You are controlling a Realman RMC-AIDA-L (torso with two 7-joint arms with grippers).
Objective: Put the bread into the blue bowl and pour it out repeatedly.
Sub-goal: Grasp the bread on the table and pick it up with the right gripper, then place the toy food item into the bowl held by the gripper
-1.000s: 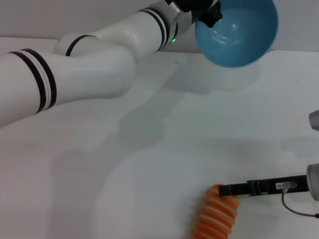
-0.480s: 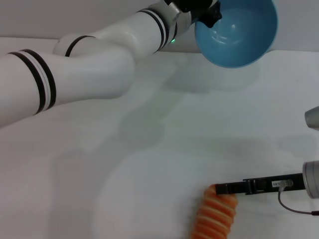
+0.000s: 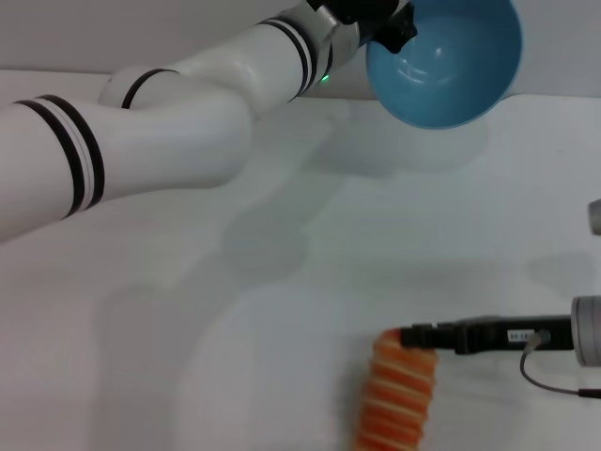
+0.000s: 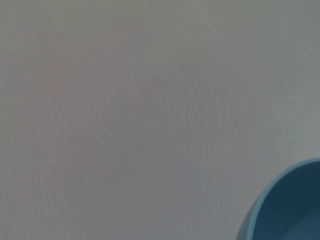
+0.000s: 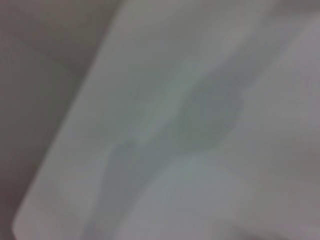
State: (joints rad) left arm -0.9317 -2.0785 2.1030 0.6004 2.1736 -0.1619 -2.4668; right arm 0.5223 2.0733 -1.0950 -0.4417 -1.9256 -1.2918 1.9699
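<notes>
On the white table there is one bread, near the front edge, and one blue bowl is held high and tilted at the far side. Compared with one second ago, the right gripper sits a little higher and more to the left on the loaf's far end, its fingers closing on it. The left arm stretches far forward with the left gripper clamped on the bowl's rim.

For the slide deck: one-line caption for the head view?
Left gripper holds the empty blue bowl tipped above the table; right gripper at the bread near the front edge.

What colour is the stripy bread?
Orange-brown bread with pale cream stripes, seen best in the head view.
</notes>
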